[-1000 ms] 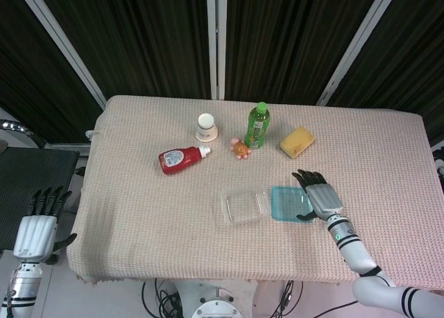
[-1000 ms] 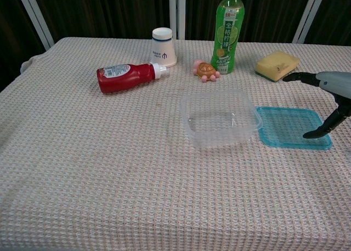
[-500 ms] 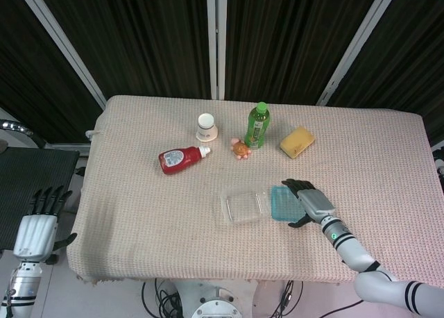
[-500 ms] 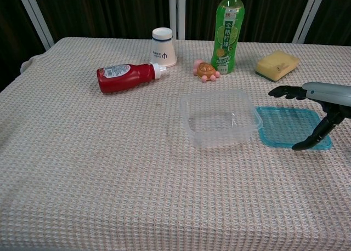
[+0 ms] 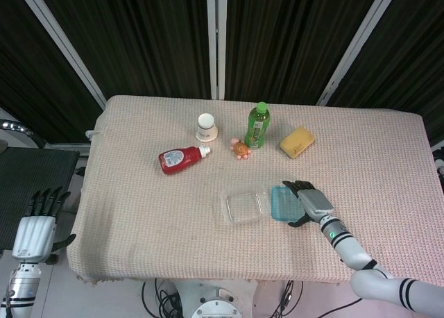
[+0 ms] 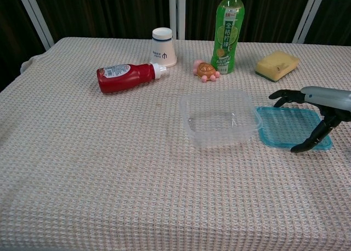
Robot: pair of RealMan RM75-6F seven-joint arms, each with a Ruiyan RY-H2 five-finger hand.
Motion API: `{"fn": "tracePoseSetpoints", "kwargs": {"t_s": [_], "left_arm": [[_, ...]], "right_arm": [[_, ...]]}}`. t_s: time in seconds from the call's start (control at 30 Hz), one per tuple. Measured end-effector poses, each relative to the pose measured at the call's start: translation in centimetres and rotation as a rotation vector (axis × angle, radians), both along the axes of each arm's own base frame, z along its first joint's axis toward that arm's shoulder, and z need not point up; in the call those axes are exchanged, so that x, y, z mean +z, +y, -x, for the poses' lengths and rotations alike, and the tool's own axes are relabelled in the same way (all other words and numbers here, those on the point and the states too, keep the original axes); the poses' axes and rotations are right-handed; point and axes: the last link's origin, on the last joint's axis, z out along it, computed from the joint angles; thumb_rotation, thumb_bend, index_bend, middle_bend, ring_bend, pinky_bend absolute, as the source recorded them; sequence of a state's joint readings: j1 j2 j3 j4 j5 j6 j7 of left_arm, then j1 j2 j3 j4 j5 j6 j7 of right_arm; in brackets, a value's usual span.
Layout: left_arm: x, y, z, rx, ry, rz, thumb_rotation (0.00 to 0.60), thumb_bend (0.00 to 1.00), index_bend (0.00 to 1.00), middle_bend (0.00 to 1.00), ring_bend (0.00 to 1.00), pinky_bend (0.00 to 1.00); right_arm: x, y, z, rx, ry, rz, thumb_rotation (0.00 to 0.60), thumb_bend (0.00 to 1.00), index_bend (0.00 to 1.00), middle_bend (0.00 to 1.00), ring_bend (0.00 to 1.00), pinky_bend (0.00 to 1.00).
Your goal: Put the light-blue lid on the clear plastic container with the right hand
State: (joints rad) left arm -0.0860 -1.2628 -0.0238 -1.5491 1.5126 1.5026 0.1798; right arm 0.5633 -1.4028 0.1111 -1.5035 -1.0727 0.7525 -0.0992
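The light-blue lid [image 6: 285,127] [image 5: 281,203] lies flat on the cloth, just right of the clear plastic container [image 6: 219,117] [image 5: 243,205], which stands open and empty. My right hand [image 6: 318,106] [image 5: 309,202] hovers low over the lid's right part, fingers spread above it and the thumb pointing down at the lid's near right edge. It holds nothing. My left hand [image 5: 38,224] hangs open beside the table at the far left, away from everything.
At the back stand a green bottle [image 6: 227,29], a white cup [image 6: 163,46], a small turtle toy [image 6: 206,70] and a yellow sponge [image 6: 277,64]. A red ketchup bottle [image 6: 126,76] lies on its side, left of the container.
My right hand has moved left and down from the lid's right side to over the lid. The lid and container have not moved.
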Motion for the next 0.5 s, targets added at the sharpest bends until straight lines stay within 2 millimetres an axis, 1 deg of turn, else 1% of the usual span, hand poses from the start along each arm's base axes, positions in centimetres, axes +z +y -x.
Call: {"fn": "tracePoseSetpoints", "kwargs": {"t_s": [0.2, 0.3, 0.5], "left_arm": [[-0.07, 0.06, 0.04, 0.001, -0.002, 0.003, 0.600, 0.06, 0.12, 0.05, 0.00, 0.00], [-0.15, 0.14, 0.01, -0.001, -0.002, 0.007, 0.600, 0.06, 0.12, 0.05, 0.00, 0.00], [-0.20, 0.16, 0.09, 0.004, -0.004, 0.008, 0.600, 0.06, 0.12, 0.05, 0.00, 0.00]], "right_arm": [[-0.25, 0.16, 0.12, 0.002, 0.007, 0.003, 0.600, 0.00, 0.00, 0.13, 0.00, 0.00], [-0.40, 0.08, 0.25, 0.000, 0.011, 0.004, 0.600, 0.00, 0.00, 0.15, 0.00, 0.00], [-0.60, -0.22, 0.46, 0.002, 0.020, 0.044, 0.600, 0.02, 0.00, 0.28, 0.00, 0.00]]}}
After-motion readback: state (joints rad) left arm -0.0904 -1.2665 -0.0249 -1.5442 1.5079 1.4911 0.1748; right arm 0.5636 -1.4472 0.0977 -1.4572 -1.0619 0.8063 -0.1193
